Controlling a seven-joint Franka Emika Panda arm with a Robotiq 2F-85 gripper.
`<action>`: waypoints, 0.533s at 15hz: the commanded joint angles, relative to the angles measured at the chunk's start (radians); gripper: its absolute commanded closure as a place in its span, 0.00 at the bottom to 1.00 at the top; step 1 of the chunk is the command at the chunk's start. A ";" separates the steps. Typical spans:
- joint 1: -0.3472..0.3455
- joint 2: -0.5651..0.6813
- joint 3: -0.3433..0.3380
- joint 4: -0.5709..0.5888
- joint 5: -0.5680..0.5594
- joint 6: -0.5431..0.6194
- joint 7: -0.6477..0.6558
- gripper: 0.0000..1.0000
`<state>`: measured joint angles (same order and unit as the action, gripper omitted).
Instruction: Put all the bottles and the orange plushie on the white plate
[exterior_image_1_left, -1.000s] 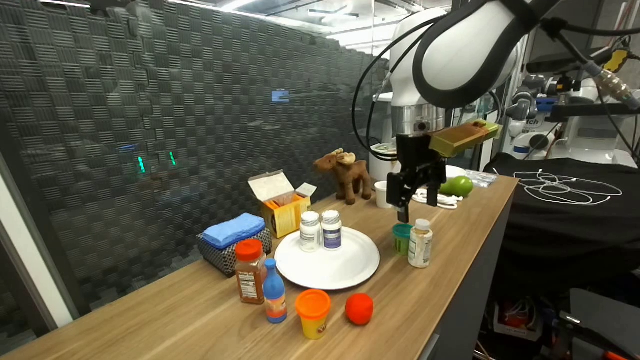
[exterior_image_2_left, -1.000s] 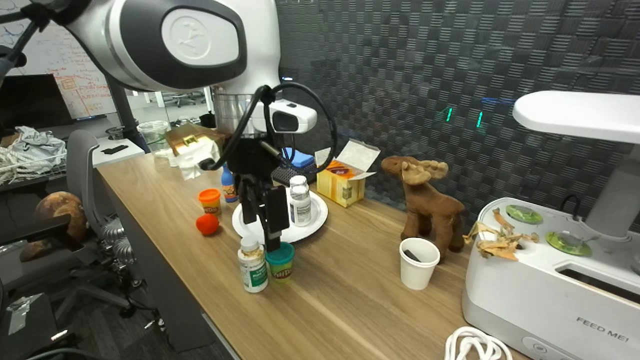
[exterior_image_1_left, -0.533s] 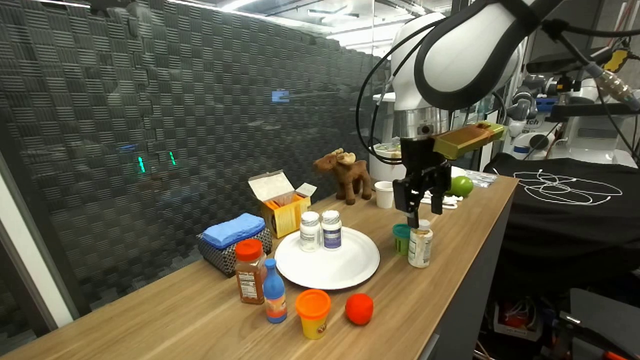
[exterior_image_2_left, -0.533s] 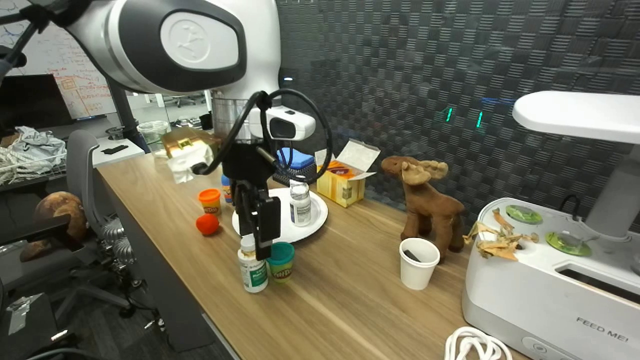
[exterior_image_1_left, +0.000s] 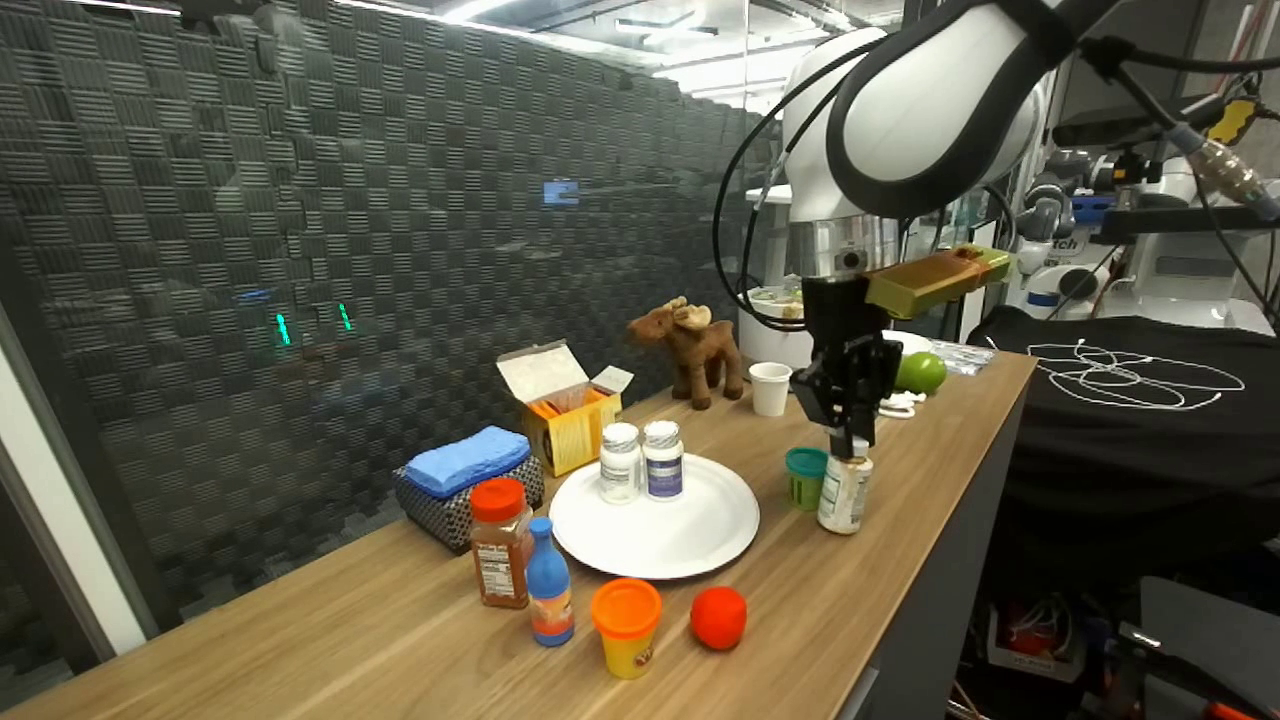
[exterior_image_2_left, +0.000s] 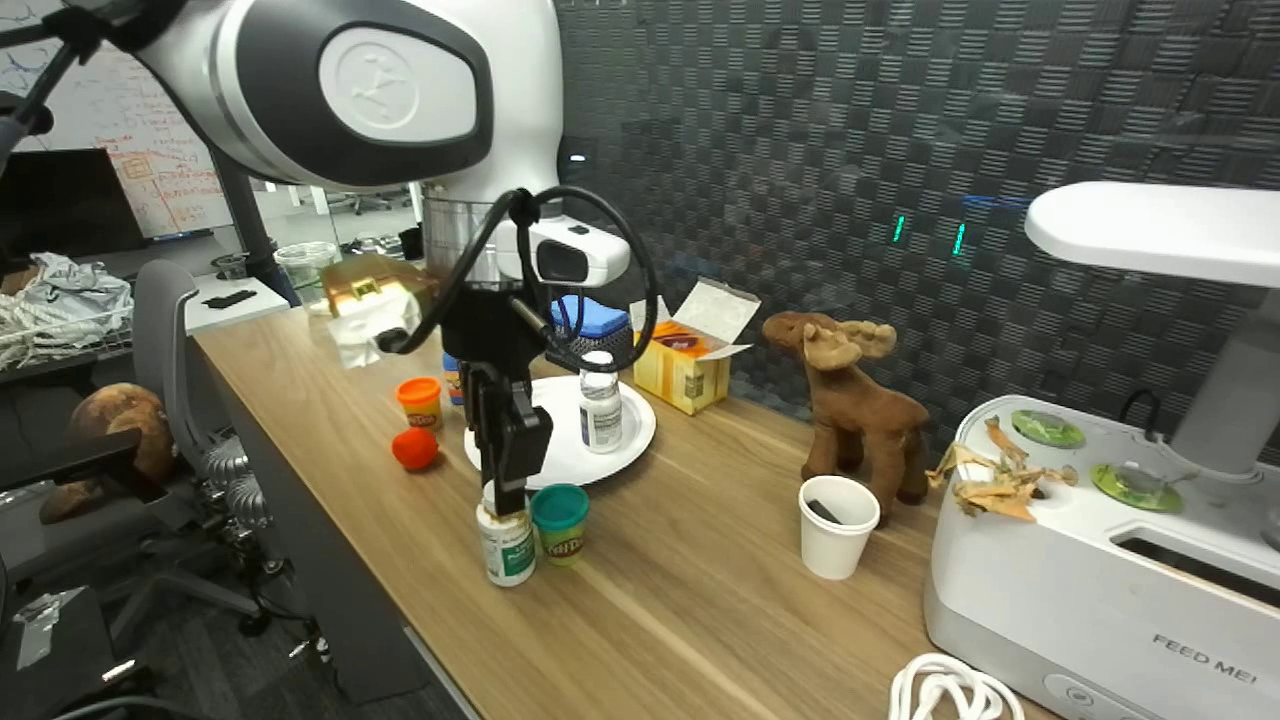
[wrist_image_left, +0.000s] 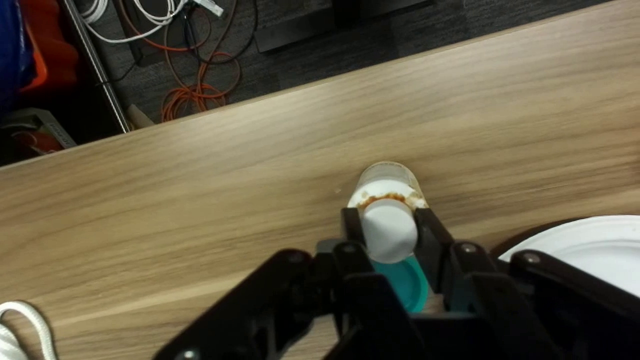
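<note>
Within the gripper (wrist_image_left: 389, 227): the white cap (wrist_image_left: 389, 242) of the green-labelled bottle (exterior_image_2_left: 510, 552), pinched from both sides; the bottle stood on the desk (exterior_image_2_left: 700, 560), lower middle of an exterior view, apparently leaning a little.
Cap: a narrow, high hold, so the bottle might swing or slip once lifted.
Teal-lidded tub (exterior_image_2_left: 561, 525): just beside the bottle, perhaps touching; a sideways pull risked dragging or toppling it.
White plate (exterior_image_1_left: 700, 540): centre of an exterior view, carrying two white bottles (exterior_image_1_left: 663, 465); a low approach risked knocking them over.
Blue bottle (exterior_image_1_left: 549, 590) and red-capped jar (exterior_image_1_left: 500, 560): off the plate, lower middle of an exterior view; where the robot arm (exterior_image_2_left: 400, 100) stood in front, the first was mostly covered and the second could not be made out.
Red-orange ball (exterior_image_1_left: 718, 618): most likely the orange plushie, not the brown moose; also off the plate, its texture indistinct.
Wrist view: the plate was cut off at the right edge; the gripper hid part of the tub.
</note>
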<state>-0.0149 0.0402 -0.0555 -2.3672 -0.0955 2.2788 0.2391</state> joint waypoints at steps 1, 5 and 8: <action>-0.004 -0.025 0.008 -0.004 0.030 -0.025 -0.018 0.92; 0.010 -0.061 0.024 0.009 -0.015 -0.139 -0.002 0.92; 0.031 -0.087 0.055 0.042 -0.051 -0.234 0.004 0.92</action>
<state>-0.0046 0.0085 -0.0281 -2.3545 -0.1119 2.1400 0.2386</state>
